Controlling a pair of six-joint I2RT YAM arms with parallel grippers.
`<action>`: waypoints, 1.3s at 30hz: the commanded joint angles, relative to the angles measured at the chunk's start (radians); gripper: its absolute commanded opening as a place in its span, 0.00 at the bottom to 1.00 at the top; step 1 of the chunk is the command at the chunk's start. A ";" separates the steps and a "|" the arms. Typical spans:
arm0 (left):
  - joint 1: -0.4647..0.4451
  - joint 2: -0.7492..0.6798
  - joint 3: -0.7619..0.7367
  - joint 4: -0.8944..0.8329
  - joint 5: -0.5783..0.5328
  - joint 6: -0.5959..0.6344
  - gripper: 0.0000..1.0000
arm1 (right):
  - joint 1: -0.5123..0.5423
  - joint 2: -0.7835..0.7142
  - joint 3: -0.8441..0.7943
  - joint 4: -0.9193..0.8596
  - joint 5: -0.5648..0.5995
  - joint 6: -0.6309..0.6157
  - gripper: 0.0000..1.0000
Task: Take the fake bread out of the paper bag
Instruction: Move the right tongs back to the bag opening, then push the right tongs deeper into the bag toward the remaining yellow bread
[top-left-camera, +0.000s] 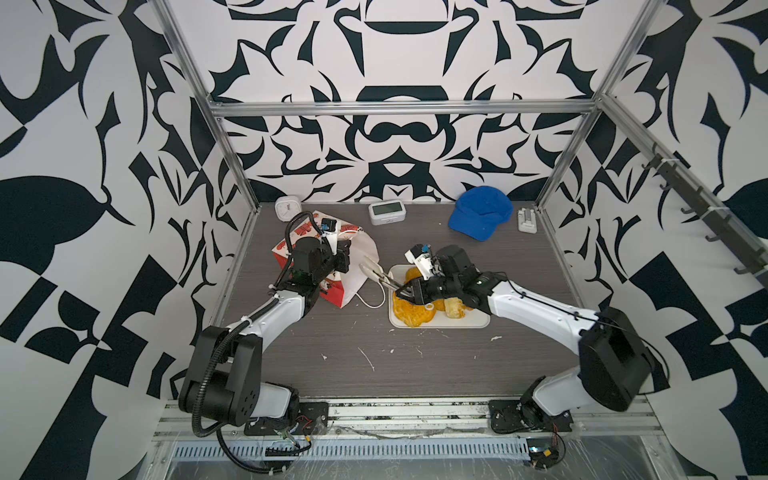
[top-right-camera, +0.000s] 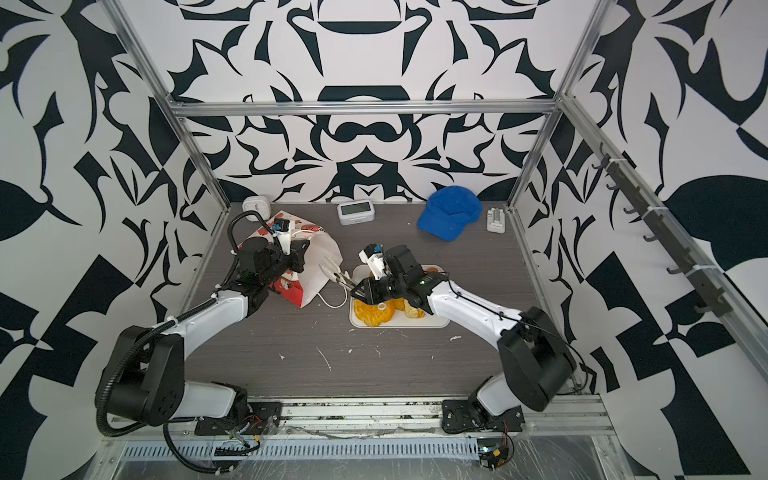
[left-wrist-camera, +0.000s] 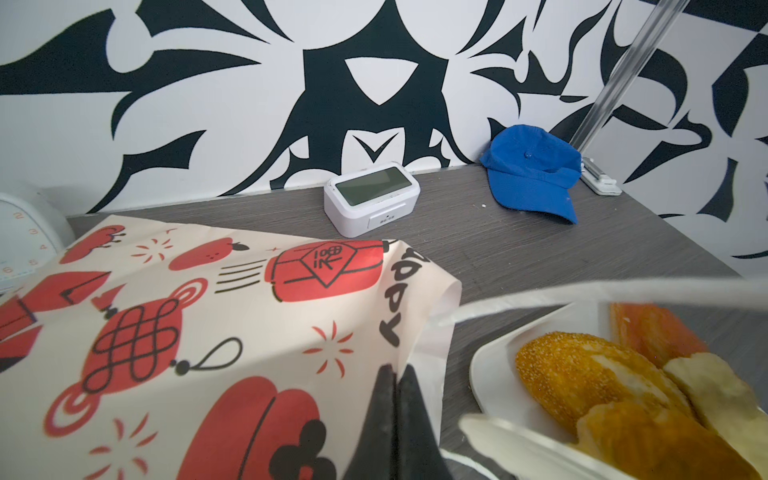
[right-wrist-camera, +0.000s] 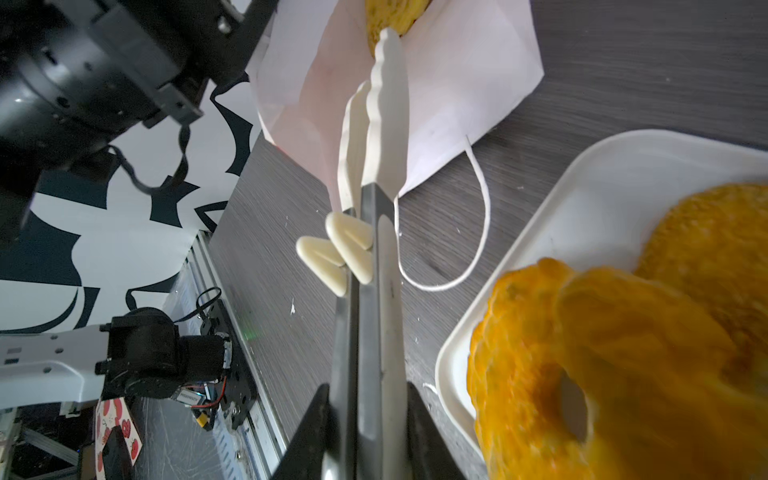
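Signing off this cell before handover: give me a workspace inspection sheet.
Surface: dark grey wood-grain table, flecked with white scraps.
Job's things: red-and-white printed paper bag on its side; glossy yellow fake bread pieces on a white rectangular tray; one yellow piece in the bag's mouth.
Clutter: round white clock, white digital clock, blue cloth cap, small white gadget.
Hands: left hand shut on the bag's edge; right hand partly open around cream-tipped metal tongs reaching the bag.
Cables: black ribbed conduit on left arm; bag's white cord handle loose on table.
Surroundings: black-and-white patterned walls, aluminium frame.
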 joint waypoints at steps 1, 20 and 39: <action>0.004 -0.036 0.039 -0.073 0.042 0.006 0.00 | 0.001 0.043 0.083 0.215 -0.074 0.012 0.28; 0.003 -0.070 0.069 -0.162 0.094 -0.037 0.00 | 0.002 0.394 0.197 0.574 -0.201 0.264 0.35; 0.002 -0.088 0.029 -0.070 0.121 -0.082 0.00 | 0.013 0.567 0.353 0.551 -0.132 0.337 0.36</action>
